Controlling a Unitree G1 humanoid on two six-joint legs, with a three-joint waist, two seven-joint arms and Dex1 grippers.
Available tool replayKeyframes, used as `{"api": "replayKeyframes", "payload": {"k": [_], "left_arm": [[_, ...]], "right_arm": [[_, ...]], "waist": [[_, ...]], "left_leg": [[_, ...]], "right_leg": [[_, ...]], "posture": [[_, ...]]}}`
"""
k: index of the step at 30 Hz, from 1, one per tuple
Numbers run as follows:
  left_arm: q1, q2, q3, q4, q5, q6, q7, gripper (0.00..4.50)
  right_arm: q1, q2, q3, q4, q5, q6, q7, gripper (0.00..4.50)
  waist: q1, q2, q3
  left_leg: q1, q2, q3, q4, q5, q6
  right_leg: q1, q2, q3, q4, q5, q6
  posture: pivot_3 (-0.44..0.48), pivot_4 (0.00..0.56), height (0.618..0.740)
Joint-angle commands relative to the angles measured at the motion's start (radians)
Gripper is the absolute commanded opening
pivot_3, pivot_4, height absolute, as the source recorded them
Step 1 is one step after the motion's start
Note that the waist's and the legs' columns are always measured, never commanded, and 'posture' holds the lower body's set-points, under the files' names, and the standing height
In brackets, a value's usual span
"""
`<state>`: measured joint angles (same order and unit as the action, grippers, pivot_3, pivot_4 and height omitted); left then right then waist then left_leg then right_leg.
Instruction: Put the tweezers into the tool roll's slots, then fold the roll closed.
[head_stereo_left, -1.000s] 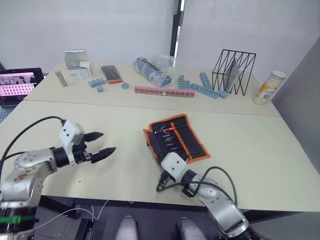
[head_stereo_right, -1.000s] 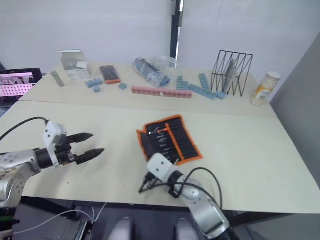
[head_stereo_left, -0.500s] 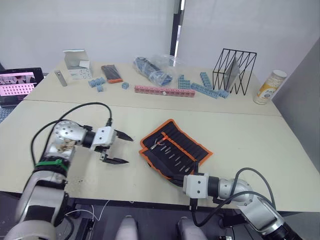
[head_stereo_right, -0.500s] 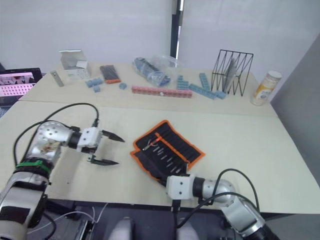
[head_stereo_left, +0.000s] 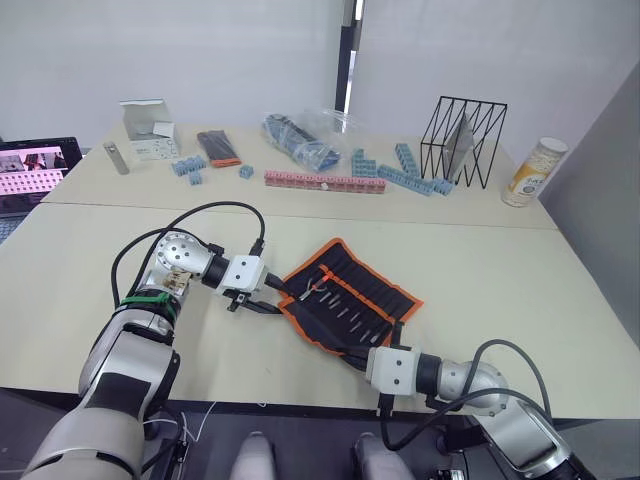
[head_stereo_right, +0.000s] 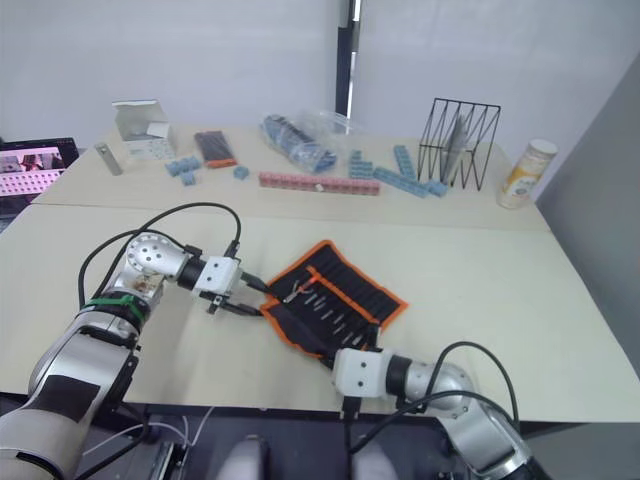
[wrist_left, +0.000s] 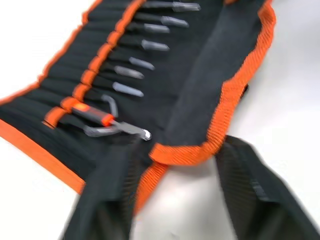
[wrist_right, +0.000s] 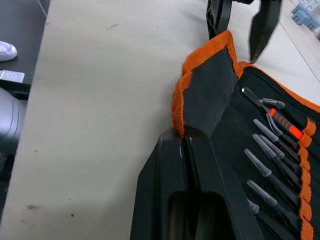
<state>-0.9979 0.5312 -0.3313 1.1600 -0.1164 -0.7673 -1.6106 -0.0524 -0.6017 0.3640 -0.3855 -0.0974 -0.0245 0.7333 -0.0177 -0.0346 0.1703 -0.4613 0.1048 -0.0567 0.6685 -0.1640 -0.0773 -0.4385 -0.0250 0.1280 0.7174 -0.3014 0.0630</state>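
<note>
My right tool sits nearest, fingers together pinching the near orange edge of the tool roll, which lies open on the tabletop. My left tool is spread open, straddling the roll's left corner. The roll's long axis runs from my left diagonally toward me rightward, tweezers already slotted.

The left gripper, centre-left of the head view, has its fingers spread apart. The right gripper, at lower centre, is pressed closed.
</note>
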Motion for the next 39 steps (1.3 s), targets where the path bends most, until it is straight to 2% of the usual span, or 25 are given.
{"api": "replayKeyframes", "payload": {"k": [1,3,11,18,24,28,33,39], "left_arm": [[-0.031,-0.012,0.006,0.015,0.021,-0.045,-0.004,0.68],[-0.03,-0.018,0.01,0.022,0.027,-0.05,-0.004,0.03],[-0.005,0.006,0.021,0.023,0.033,-0.049,-0.004,0.03],[0.103,0.088,0.065,-0.082,-0.028,-0.034,-0.004,0.03],[0.334,0.172,0.139,-0.408,-0.108,0.093,0.026,0.03],[0.581,0.245,0.194,-0.779,-0.141,0.283,0.146,0.03],[0.814,0.292,0.251,-1.165,-0.186,0.583,0.318,0.03],[0.869,0.301,0.288,-1.265,-0.183,0.775,0.419,0.03]], "right_arm": [[-0.001,0.009,-0.022,-0.048,-0.003,0.009,-0.011,0.0],[0.001,0.012,-0.021,-0.052,-0.007,0.014,-0.013,0.0],[-0.018,0.022,-0.031,-0.037,-0.049,0.047,-0.043,0.0],[-0.161,0.024,-0.014,0.101,-0.133,-0.044,-0.059,0.0],[-0.264,0.035,0.016,0.209,-0.129,-0.146,-0.018,0.0],[-0.331,0.049,0.044,0.288,-0.13,-0.247,0.008,0.0],[-0.379,0.06,0.068,0.362,-0.155,-0.338,0.018,0.0],[-0.368,0.038,0.057,0.401,-0.177,-0.401,0.021,0.0]], "waist": [[0.001,0.0,0.0],[0.002,0.0,0.0],[0.001,0.0,0.0],[-0.012,0.0,0.0],[-0.023,0.001,0.0],[-0.028,0.002,0.001],[-0.023,0.003,0.002],[-0.017,0.003,0.002]], "left_leg": [[0.0,0.0,0.0,0.0,0.0,0.0],[0.0,0.0,0.0,0.0,0.0,0.0],[0.0,0.0,0.0,0.0,0.0,0.0],[0.001,0.0,0.0,0.0,0.0,0.0],[0.001,0.0,-0.001,-0.001,0.0,0.0],[0.001,0.001,0.0,-0.001,0.0,0.0],[0.002,0.001,0.0,0.0,0.0,0.0],[0.002,0.001,0.001,0.008,0.0,0.0]], "right_leg": [[0.0,0.0,0.0,0.0,0.0,0.0],[0.0,0.0,0.0,0.0,0.0,0.0],[0.0,0.0,0.0,0.0,0.0,0.0],[0.0,0.0,0.0,0.001,0.0,0.0],[0.0,0.0,0.0,0.002,0.0,0.001],[0.0,0.0,0.0,0.003,0.0,0.001],[0.0,0.0,0.0,0.007,-0.002,-0.003],[-0.002,0.0,0.0,0.014,-0.007,-0.008]], "posture": [[0.0,0.15,0.663],[0.0,0.15,0.663],[0.0,0.15,0.663],[0.0,0.15,0.663],[0.0,0.15,0.663],[0.0,0.15,0.663],[0.0,0.15,0.663],[0.0,0.15,0.663]]}}
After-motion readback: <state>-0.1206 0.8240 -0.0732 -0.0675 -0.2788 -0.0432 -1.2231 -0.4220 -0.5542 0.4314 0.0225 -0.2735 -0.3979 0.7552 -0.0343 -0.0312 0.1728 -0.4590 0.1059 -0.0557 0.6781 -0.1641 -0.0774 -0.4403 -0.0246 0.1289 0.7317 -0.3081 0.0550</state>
